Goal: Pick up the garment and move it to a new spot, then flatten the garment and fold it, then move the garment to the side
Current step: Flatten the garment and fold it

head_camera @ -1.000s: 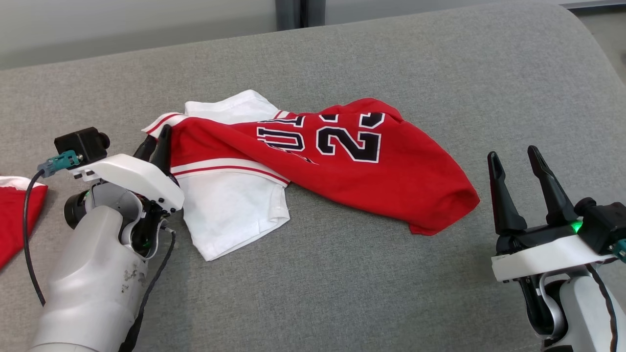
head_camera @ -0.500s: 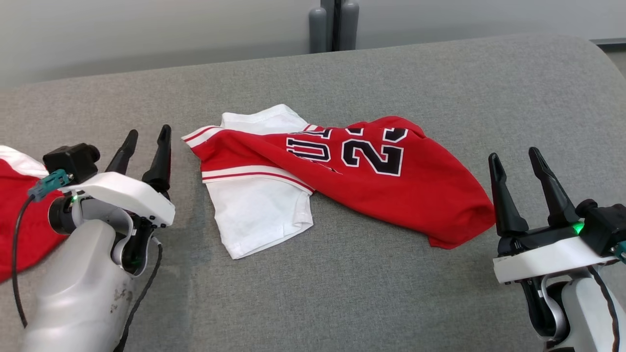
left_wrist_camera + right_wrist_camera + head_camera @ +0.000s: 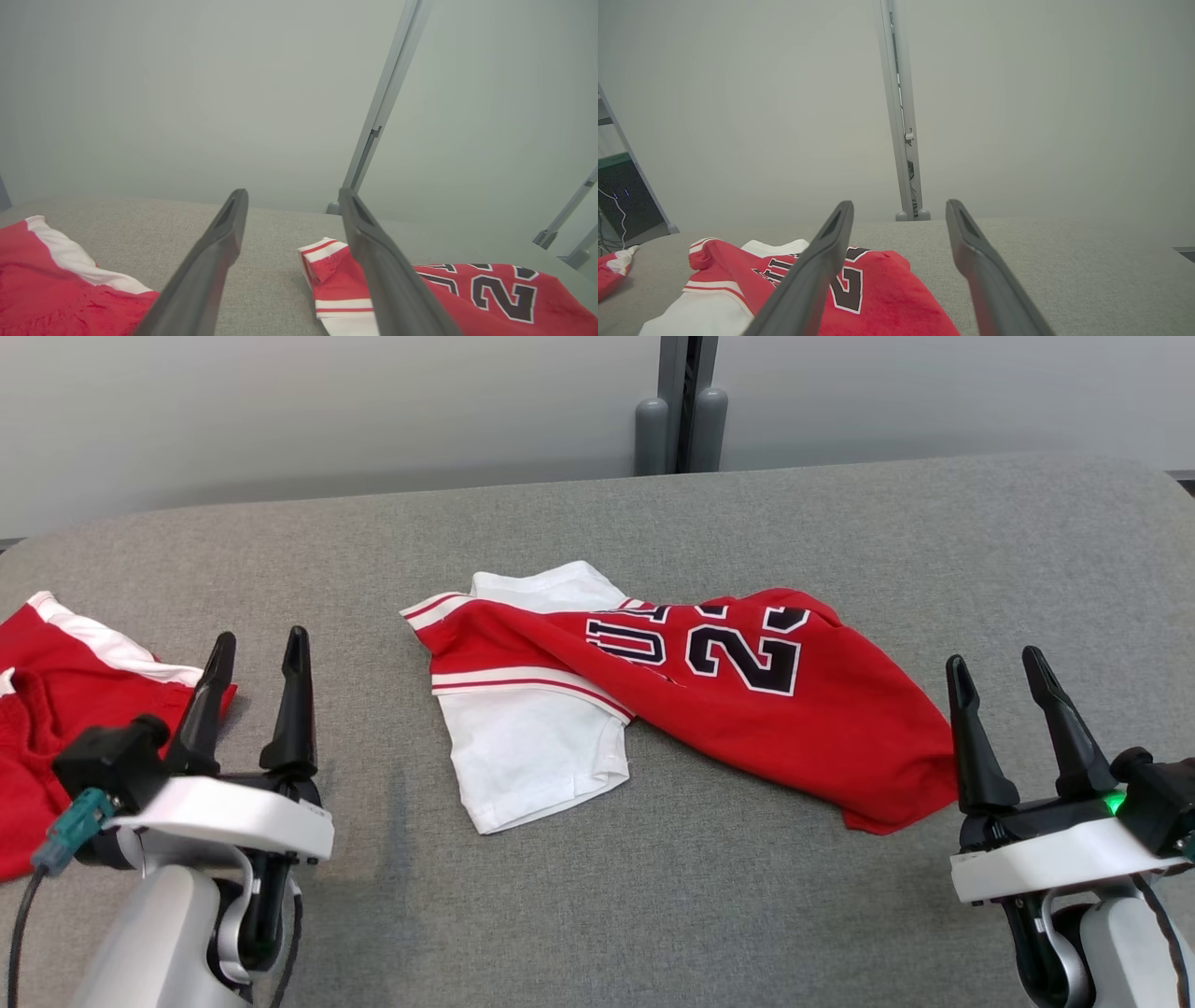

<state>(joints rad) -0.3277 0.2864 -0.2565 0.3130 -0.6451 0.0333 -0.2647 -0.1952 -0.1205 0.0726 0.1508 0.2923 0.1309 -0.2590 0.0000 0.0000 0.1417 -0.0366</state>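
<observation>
Jersey (image 3: 709, 709), red with white sleeves, is lying loose and rumpled near the middle of the grey fabric-covered counter (image 3: 653, 915), and nothing is touching it. Its red body is slumping across toward the robot's right, with dark, white-edged lettering and numbers (image 3: 742, 653) facing up but partly folded under. One white sleeve (image 3: 532, 756) is spreading flat toward the near edge, its red-striped band lying across the top of it, and a second bit of white is peeking out behind the red cloth.

Left pincer (image 3: 260, 639) is standing well to the left of the jersey with its two dark fingers pointing away from the robot, spread wide and carrying nothing. Right pincer (image 3: 993, 659) is waiting at the other side, just beside the red hem, its fingers gaping wide in the same way and empty too. From each wrist camera, the fingers are framing part of the jersey, grey fabric and the pale wall beyond.

Another red cloth with a white stripe (image 3: 56, 709) is sitting at the far left edge of the counter, just beyond the left pincer and well apart from the jersey. A grey post (image 3: 680, 411) is rising against the wall behind the counter.
</observation>
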